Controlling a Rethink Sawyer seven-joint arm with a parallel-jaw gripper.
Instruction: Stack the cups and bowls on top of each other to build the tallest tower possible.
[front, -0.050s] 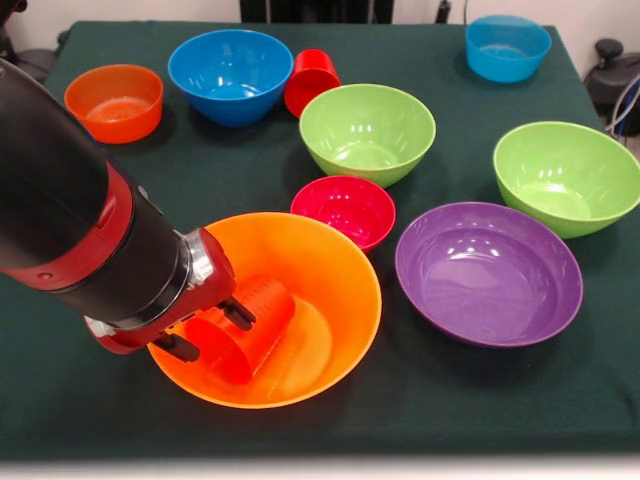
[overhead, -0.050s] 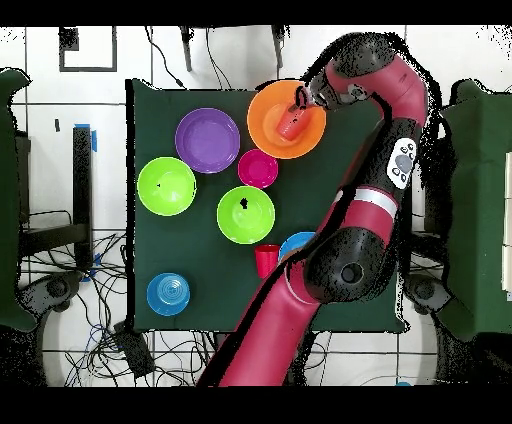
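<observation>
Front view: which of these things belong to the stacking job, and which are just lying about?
Job: big orange round plastic bowl; orange plastic cup inside it, gripped by the claw; small crimson bowl; wide purple bowl; two lime green bowls; two blue bowls; small orange bowl; red cup.
Lying about: dark green tablecloth; tangled cables on the floor.

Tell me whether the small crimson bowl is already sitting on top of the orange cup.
No: the small crimson bowl rests on the table beside the big orange bowl, while the orange cup lies tilted inside that bowl at the gripper.
</observation>
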